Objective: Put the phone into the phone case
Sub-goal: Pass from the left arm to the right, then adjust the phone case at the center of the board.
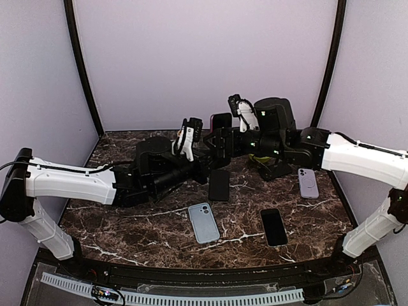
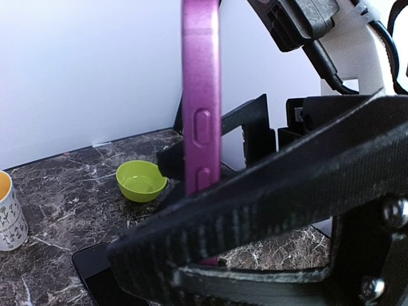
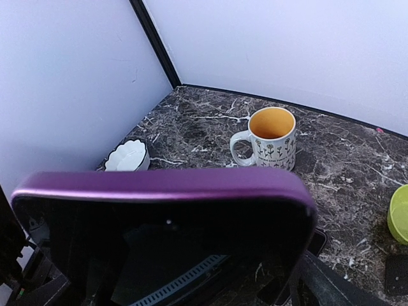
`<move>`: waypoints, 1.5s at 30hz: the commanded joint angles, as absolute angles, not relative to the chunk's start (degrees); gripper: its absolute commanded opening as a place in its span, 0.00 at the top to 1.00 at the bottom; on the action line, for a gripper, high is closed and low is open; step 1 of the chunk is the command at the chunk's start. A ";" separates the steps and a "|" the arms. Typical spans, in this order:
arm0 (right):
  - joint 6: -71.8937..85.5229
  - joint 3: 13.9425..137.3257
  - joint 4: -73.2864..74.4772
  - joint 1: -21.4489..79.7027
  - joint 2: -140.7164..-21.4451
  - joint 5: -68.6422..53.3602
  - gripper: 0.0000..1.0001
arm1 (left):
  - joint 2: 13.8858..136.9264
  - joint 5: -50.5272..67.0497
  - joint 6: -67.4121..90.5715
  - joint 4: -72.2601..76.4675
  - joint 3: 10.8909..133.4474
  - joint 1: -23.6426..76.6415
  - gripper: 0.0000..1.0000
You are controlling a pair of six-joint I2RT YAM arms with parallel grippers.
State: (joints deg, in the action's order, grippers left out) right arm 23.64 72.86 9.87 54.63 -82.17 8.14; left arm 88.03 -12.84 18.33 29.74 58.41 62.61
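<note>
On the table (image 1: 127, 217), two black phones (image 1: 218, 185), two cases (image 1: 203, 222)

Pale lilac panels close this booth in on three sides: the back wall (image 1: 204, 57) across the upper middle, the left wall (image 1: 38, 76) and the right wall (image 1: 376, 64). Thin black strips (image 1: 81, 67) run up both back corners, leaning outward toward the top. Below them sits a dark brown marble tabletop (image 1: 127, 223) veined in white, its front edge curved and black. A white slotted rail (image 1: 191, 297) lies along the bottom. The light is soft and even.
</note>
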 commanded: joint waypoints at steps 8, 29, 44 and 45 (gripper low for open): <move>21.80 72.62 4.83 55.19 -80.29 10.74 0.06 | 83.50 -15.35 25.18 35.05 58.21 62.52 1.00; 23.26 72.91 10.29 54.95 -81.38 14.64 0.81 | 79.73 -10.27 19.10 22.08 56.59 62.36 0.34; 25.39 67.29 15.41 54.15 -82.03 16.07 0.88 | 86.93 -8.67 11.70 -20.03 52.63 61.63 0.61; 25.40 67.32 15.65 54.16 -82.27 16.21 0.88 | 87.91 -7.15 10.59 -19.29 52.11 61.66 0.62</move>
State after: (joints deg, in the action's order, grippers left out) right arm 24.58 67.09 18.22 54.52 -82.13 14.94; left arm 86.04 -11.73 13.63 -12.10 54.39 61.91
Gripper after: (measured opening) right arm 0.730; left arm 0.396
